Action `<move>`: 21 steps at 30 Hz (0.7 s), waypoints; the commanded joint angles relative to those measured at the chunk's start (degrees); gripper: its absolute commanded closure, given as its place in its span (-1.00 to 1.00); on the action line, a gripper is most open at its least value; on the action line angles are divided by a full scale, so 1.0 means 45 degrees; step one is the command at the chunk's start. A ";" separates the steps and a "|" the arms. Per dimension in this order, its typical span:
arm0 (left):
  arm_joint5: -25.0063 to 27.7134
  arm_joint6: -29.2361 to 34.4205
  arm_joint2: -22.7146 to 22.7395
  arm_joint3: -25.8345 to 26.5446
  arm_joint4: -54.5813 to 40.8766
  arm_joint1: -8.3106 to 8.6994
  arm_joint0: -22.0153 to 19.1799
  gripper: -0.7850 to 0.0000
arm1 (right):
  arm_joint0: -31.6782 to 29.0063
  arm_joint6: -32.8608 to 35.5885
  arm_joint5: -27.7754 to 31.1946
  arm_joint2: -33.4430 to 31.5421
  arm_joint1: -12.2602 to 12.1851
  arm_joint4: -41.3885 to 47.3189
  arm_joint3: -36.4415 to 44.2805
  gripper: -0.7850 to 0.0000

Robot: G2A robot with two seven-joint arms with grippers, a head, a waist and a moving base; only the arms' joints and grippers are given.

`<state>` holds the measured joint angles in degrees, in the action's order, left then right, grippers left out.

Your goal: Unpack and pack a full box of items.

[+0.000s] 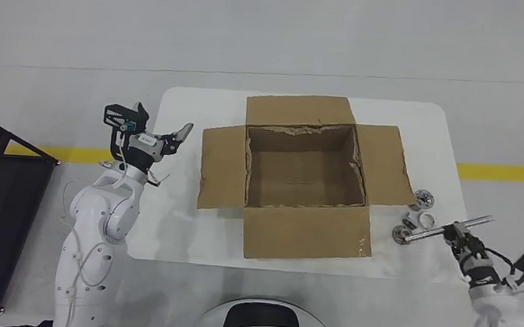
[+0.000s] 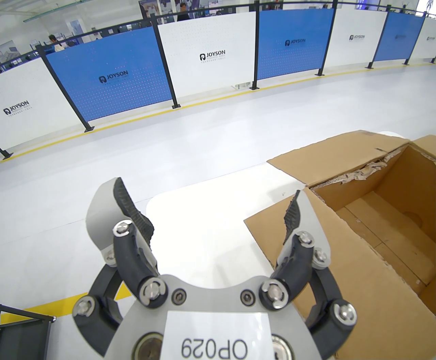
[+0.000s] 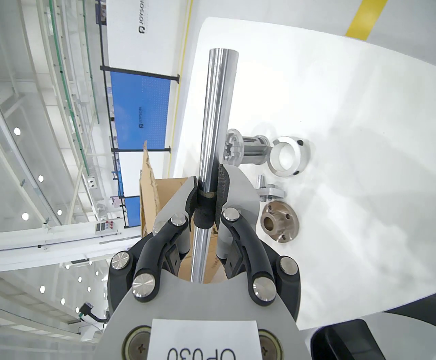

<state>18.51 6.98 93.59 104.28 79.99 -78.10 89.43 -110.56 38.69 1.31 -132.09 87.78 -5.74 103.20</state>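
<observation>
**While the right claw (image 3: pixel 208 185) clenches it, one steel rod (image 3: pixel 218 112) hangs across the counter's (image 1: pixel 194 241) right edge**

Four small metal fittings (image 3: pixel 286 214) lie on the counter just beside the rod. One cardboard box (image 1: pixel 303 231) sits mid-counter, its four flaps spread outward. The left claw (image 2: pixel 206 197) hangs released at the counter's left edge, near the left flap, with bare counter beneath.

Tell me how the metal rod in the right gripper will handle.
The metal rod looks polished, so probably slippery. It seems to be solid steel: likely stiff and heavy for its size. Round, so apt to roll on the table.
</observation>
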 commanded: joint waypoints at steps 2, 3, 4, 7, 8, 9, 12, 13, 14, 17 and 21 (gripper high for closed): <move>0.0000 0.0000 0.0001 0.0000 -0.0001 0.0000 0.0000 -1.00 | 0.0429 -0.0390 -0.0505 0.0477 -0.0078 -0.0902 -0.0039 1.00; 0.0000 0.0000 0.0001 0.0000 -0.0001 0.0000 0.0000 -1.00 | 0.0540 -0.0685 -0.0728 0.0759 -0.0086 -0.1411 0.0083 1.00; 0.0000 0.0000 0.0001 0.0000 -0.0001 0.0000 0.0000 -1.00 | 0.0634 -0.0834 -0.0822 0.1098 -0.0087 -0.1784 0.0236 1.00; 0.0000 0.0000 0.0001 0.0000 -0.0001 0.0000 0.0000 -1.00 | 0.0895 -0.1409 -0.1363 0.1906 -0.0085 -0.2674 0.0539 1.00; 0.0000 0.0000 0.0001 0.0000 -0.0001 0.0000 0.0000 -1.00 | 0.0991 -0.1543 -0.1576 0.2144 -0.0088 -0.2919 0.0633 1.00; 0.0000 0.0000 0.0001 0.0000 -0.0001 0.0000 0.0000 -1.00 | 0.1060 -0.1604 -0.1698 0.2381 -0.0095 -0.3153 0.0778 1.00; 0.0000 0.0000 0.0001 0.0000 -0.0001 0.0000 0.0000 -1.00 | 0.1092 -0.1858 -0.1937 0.2871 -0.0108 -0.3642 0.1233 1.00; 0.0000 0.0000 0.0001 0.0000 -0.0001 0.0000 0.0000 -1.00 | 0.1120 -0.1881 -0.2066 0.3029 -0.0119 -0.3837 0.1370 1.00; 0.0000 0.0000 0.0001 0.0000 -0.0001 0.0000 0.0000 -1.00 | 0.1200 -0.2008 -0.2280 0.3167 -0.0132 -0.4129 0.1495 1.00; 0.0000 0.0000 0.0001 0.0000 -0.0001 0.0000 0.0000 -1.00 | 0.1637 -0.2266 -0.3041 0.3804 -0.0180 -0.5219 0.1625 1.00; 0.0000 0.0000 0.0001 0.0000 -0.0001 0.0000 0.0000 -1.00 | 0.2100 -0.2312 -0.3645 0.4211 -0.0239 -0.5701 0.1525 1.00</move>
<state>18.51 6.97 93.59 104.28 79.99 -78.10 89.43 -101.32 28.37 -14.81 -113.27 86.75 -31.40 110.14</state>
